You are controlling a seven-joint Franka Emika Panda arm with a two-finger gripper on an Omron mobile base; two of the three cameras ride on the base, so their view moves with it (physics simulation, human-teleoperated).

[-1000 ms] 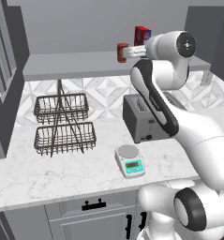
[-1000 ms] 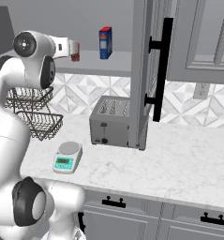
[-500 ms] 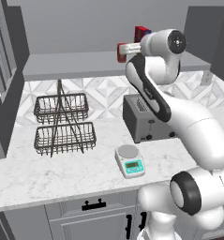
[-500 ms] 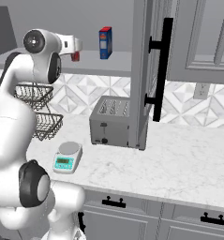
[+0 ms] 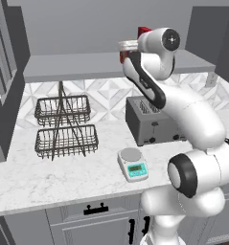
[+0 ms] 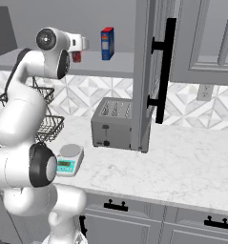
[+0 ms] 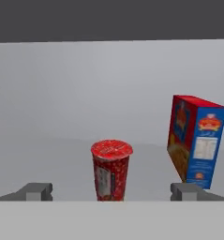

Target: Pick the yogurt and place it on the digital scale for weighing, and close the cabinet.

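The yogurt (image 7: pixel 111 171), a small red cup with a round red lid, stands upright on the shelf of the open cabinet (image 6: pixel 149 71). In the hand view it is centred between the fingertips of my gripper (image 7: pixel 112 191), which is open and holds nothing. From the right base view the gripper (image 6: pixel 81 44) is up at shelf height with the yogurt (image 6: pixel 77 56) just below its tip. My hand partly hides the yogurt (image 5: pixel 123 57) in the left base view. The digital scale (image 5: pixel 133 165) lies on the counter in front of the toaster, its plate bare.
A red-and-blue box (image 7: pixel 195 140) stands on the shelf right of the yogurt. The cabinet door with its black bar handle (image 6: pixel 165 66) juts out over the grey toaster (image 6: pixel 113 124). A two-tier wire basket (image 5: pixel 63 127) stands on the counter to the left.
The hand has shifted a little to the left in the left base view, toward the yogurt, and the upper arm has swung round. The jaws have stayed open.
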